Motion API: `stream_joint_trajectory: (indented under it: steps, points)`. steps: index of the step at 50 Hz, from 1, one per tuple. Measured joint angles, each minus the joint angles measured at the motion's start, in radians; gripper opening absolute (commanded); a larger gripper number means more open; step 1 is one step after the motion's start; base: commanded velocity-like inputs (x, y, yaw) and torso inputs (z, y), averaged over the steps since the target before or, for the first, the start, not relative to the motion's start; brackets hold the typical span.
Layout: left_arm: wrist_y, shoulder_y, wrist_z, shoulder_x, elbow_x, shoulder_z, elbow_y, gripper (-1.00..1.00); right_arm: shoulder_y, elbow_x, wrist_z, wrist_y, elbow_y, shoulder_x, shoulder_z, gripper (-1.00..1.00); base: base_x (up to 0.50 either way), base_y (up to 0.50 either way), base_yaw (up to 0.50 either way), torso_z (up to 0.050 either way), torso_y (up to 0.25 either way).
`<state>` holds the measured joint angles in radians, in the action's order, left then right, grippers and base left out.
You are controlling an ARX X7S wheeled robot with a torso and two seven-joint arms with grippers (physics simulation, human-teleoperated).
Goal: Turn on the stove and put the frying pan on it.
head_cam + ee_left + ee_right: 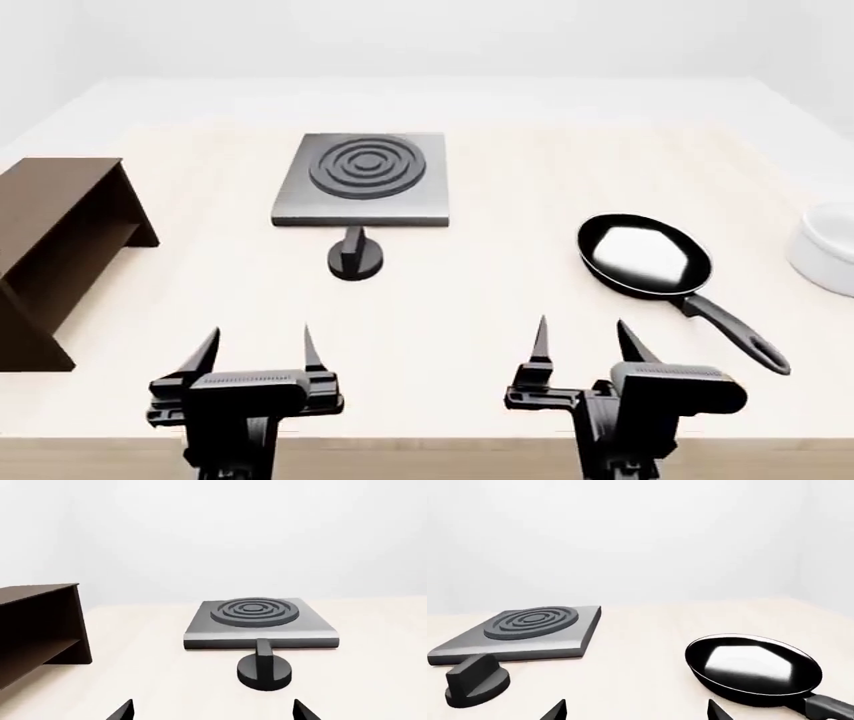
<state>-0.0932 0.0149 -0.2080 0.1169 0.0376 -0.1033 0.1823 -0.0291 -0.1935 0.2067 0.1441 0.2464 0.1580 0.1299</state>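
I had both arms parked at the near edge of the counter (507,260), the left pincer (256,350) spread wide and grasping nothing, to the left of the knob, not lined up with it; the right pincer (582,342) was likewise released, near the frying pan (643,255). The pan sat on the counter right of the stove (360,180), well apart from it, handle angled toward the front right (handy for a grasp). I counted one stove, one knob, one pan, one shelf (60,250), one bowl (827,245).
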Motion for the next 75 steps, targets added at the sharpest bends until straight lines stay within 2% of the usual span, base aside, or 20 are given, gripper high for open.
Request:
stream_joint_trajectory:
  steps: [32,49,75]
  points:
    - [-0.070,0.020,-0.040,0.035,0.016,-0.037,0.048,1.00,-0.024,-0.022,0.041,0.041,0.077,0.033,0.012,1.00,0.49,0.00,0.00,0.000,0.000]
    - [-0.078,0.034,-0.057,0.049,0.029,-0.042,0.024,1.00,-0.030,-0.033,0.047,0.063,0.076,0.046,0.029,1.00,0.00,0.00,0.00,0.000,0.001]
    - [-0.014,0.083,-0.099,0.072,0.027,-0.029,-0.213,1.00,-0.031,-0.047,0.047,0.065,0.051,0.061,0.053,1.00,0.00,0.00,0.00,0.000,0.000]
